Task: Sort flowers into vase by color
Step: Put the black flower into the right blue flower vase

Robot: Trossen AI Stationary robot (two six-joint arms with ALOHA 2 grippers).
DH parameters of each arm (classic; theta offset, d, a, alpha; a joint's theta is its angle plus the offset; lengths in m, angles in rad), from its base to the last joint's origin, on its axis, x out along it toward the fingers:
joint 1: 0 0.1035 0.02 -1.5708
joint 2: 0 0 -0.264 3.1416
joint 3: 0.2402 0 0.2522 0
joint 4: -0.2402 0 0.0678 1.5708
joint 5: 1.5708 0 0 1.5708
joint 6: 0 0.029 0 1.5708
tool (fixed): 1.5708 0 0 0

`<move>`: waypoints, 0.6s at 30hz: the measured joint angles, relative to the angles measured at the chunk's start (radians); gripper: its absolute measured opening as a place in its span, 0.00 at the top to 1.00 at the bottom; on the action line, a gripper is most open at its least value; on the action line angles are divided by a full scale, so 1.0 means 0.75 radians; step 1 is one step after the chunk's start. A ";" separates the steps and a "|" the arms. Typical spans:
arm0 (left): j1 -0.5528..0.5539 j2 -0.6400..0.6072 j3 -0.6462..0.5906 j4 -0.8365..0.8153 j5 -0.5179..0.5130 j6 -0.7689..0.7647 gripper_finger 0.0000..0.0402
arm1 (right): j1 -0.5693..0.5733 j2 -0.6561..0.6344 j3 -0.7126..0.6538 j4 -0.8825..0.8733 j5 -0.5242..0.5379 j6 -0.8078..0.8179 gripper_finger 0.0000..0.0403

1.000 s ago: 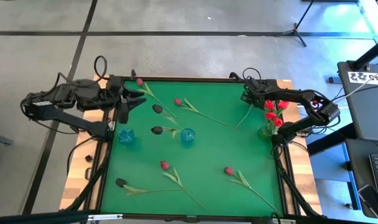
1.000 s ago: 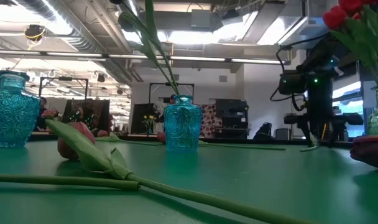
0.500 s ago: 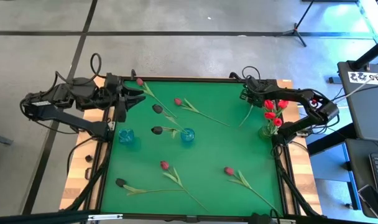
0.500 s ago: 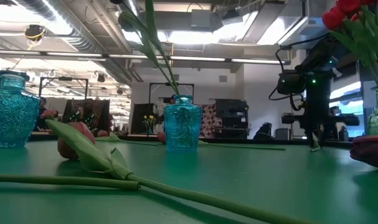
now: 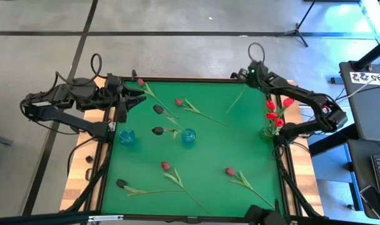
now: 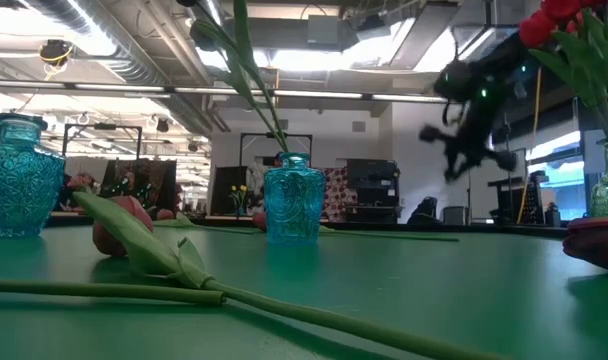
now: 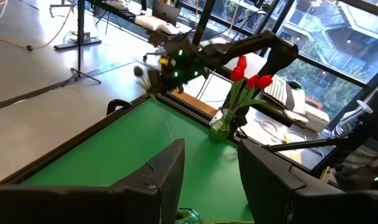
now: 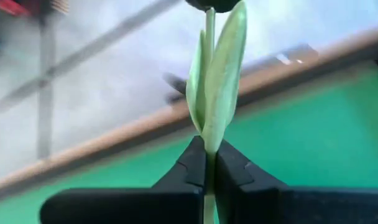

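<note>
Slippage threatened: the right claw [image 8: 207, 163], closed on a black tulip's [image 8: 215, 106] thin stem at the table's [image 5: 240, 150] far edge, could let it twist; the left claw [image 7: 207, 180] waited open.

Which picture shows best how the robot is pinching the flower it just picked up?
The right wrist view: the right gripper is shut on the flower stem, leaves filling the picture. The high view shows the stem as a thin line. The low view only shows a blurred arm, and the left wrist view shows it far away.
</note>
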 joint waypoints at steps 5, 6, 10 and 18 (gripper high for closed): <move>0.000 0.000 0.000 0.000 0.000 0.021 0.64 | 0.046 -0.091 0.099 0.147 -0.001 -0.118 0.97; 0.000 0.000 0.000 0.000 0.000 0.027 0.64 | 0.057 -0.109 0.122 0.165 0.000 -0.149 0.97; 0.000 0.000 0.000 0.001 -0.005 0.065 0.64 | 0.121 -0.161 0.210 0.241 0.003 -0.279 0.99; 0.001 0.000 0.000 0.015 -0.041 0.091 0.64 | 0.306 -0.187 0.412 0.403 -0.052 -0.555 0.98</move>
